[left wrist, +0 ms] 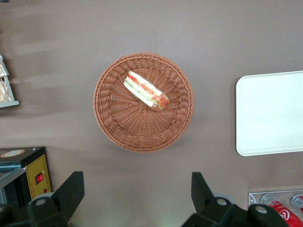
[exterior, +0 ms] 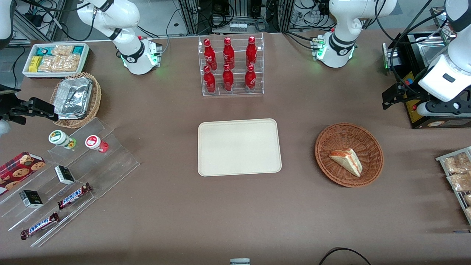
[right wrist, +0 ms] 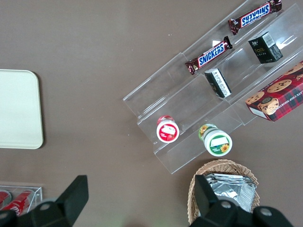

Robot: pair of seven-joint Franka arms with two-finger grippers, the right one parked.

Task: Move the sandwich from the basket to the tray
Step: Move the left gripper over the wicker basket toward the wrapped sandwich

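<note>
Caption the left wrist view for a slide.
Open gripper hovers above the basket holding the sandwich, empty tray beside it.

Readable print: candy wrappers

"SNICKERS" stands on two candy bars (right wrist: 209,56) (right wrist: 255,15) lying on a clear stepped display stand (right wrist: 189,104), well away from the gripper (left wrist: 137,198); print on the boxes and cups nearby cannot be made out.

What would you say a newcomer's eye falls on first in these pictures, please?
Probably the sandwich, lying alone in the reddish-brown wicker basket toward the working arm's end of the table. Next comes the bare cream tray at the table's middle, beside the basket, with the rack of red bottles farther from the front camera. The left gripper hangs open, high above the table near the basket, holding nothing.
</note>
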